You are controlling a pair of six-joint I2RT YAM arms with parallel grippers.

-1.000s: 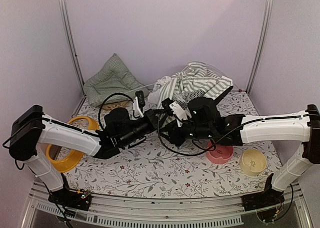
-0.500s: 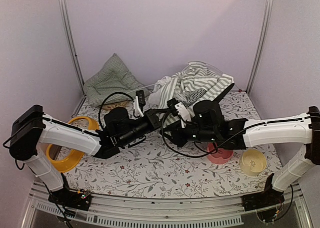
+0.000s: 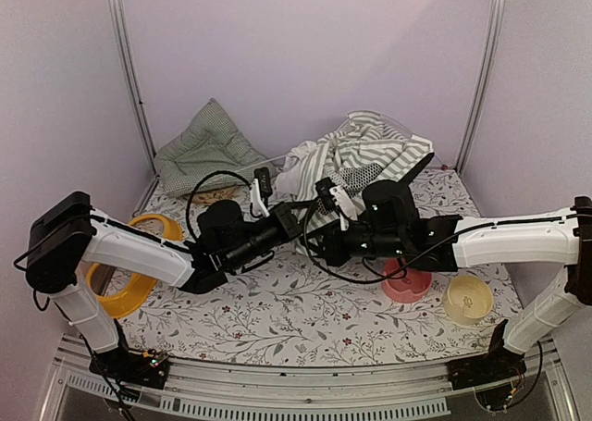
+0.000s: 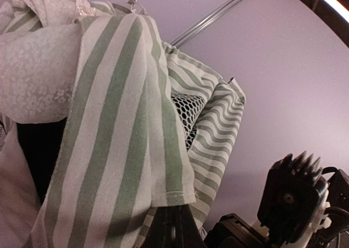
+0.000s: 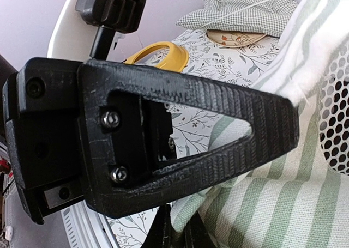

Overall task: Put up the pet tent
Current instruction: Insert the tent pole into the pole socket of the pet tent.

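Item: pet tent [image 3: 370,157], heaped at far centre of table [image 3: 277,315]. I see left gripper [image 4: 175,226] pinching its striped hem and right gripper [image 5: 179,230] nipping the same fabric.

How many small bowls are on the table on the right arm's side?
2. A pink round bowl sits partly under the right arm; a pale yellow round bowl stands just to its right, in the open. The arm may hide more.
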